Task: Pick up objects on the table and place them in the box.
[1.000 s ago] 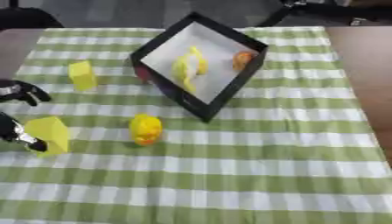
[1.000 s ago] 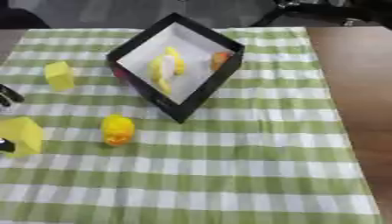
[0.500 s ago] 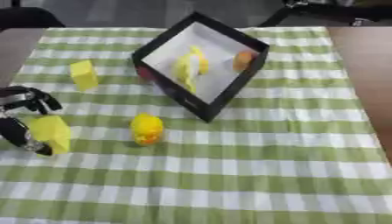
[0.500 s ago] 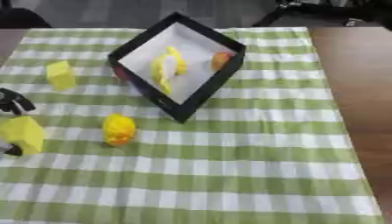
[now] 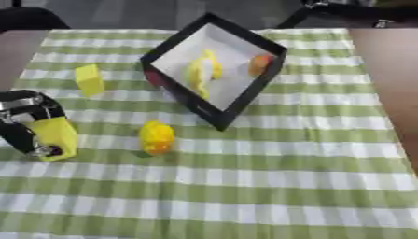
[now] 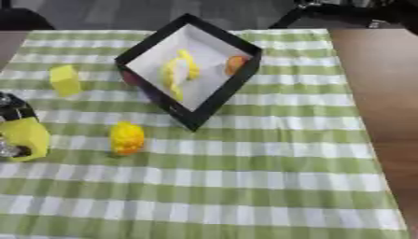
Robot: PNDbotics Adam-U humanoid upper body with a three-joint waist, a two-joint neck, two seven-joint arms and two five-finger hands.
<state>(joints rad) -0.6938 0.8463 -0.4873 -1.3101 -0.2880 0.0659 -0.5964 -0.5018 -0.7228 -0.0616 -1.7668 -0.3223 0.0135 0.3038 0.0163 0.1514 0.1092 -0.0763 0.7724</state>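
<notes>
Gripping the yellow block (image 5: pixel 55 137), your left hand (image 5: pixel 26 125) has its fingers (image 5: pixel 37 150) curled round it, well left of the box (image 5: pixel 214 70) and low over the counter (image 5: pixel 269 182). It looks light and stiff, probably smooth, so hold its flat sides. The wrist comes in from the left edge. The duck-like toy (image 5: pixel 156 137) sits just below-left of the box; the right hand isn't visible.
</notes>
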